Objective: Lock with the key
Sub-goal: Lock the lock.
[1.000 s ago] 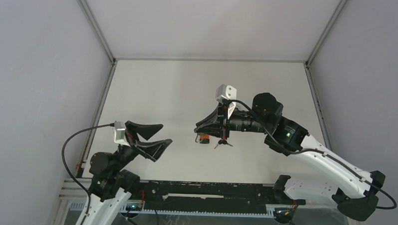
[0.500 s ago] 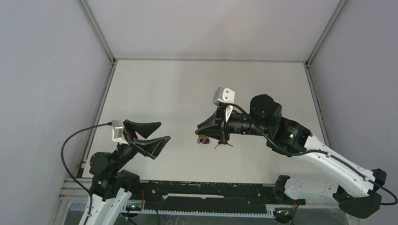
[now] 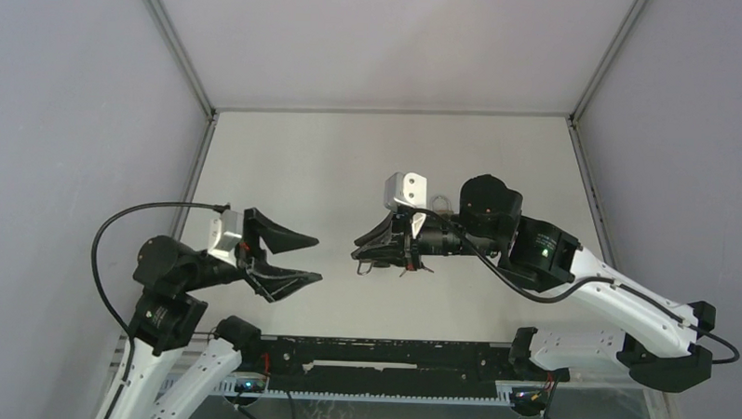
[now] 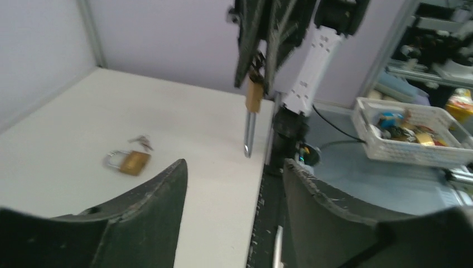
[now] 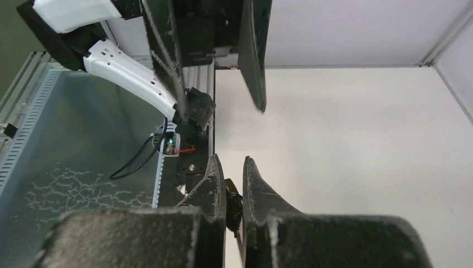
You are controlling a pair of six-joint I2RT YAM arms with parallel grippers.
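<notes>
I read right gripper (image 5: pixel 231 167) clamped on a brass piece (image 4: pixel 255 96), silver stem hanging. Brass padlock (image 4: pixel 127 162) flat on table (image 4: pixel 184 111), keys (image 4: pixel 140 142) beside it. Left gripper (image 4: pixel 235 167) spread wide.

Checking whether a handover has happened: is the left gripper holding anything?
No: in the left wrist view the left gripper has its fingers wide apart, with nothing gripped between them.

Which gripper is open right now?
The left gripper: fingers wide apart, empty. The right gripper is pinched on a small brass piece.
</notes>
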